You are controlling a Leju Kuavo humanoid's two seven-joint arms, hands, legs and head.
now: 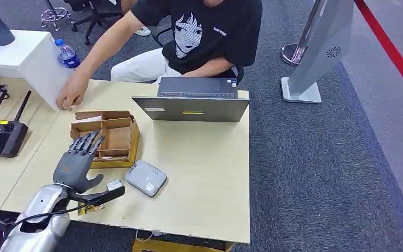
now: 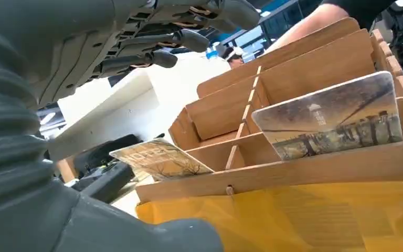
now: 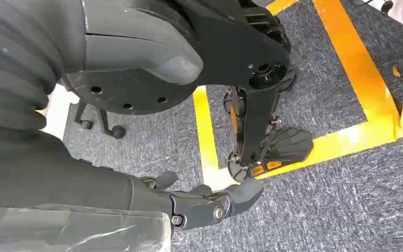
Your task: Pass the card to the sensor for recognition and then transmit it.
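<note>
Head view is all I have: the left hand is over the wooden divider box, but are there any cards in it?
Observer: Yes. The left wrist view shows a picture card standing upright in a compartment of the wooden box.
Operator: Just that one?
Observer: A second card sits tilted at the box's other end; whether it is inside a compartment I cannot tell.
Operator: Is the hand touching either?
Observer: No. The left hand has its fingers stretched out above the box, apart from both cards.

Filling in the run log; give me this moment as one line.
left hand: open, over wooden card box | cards: in box | sensor: untouched | right hand: hanging over floor
</note>
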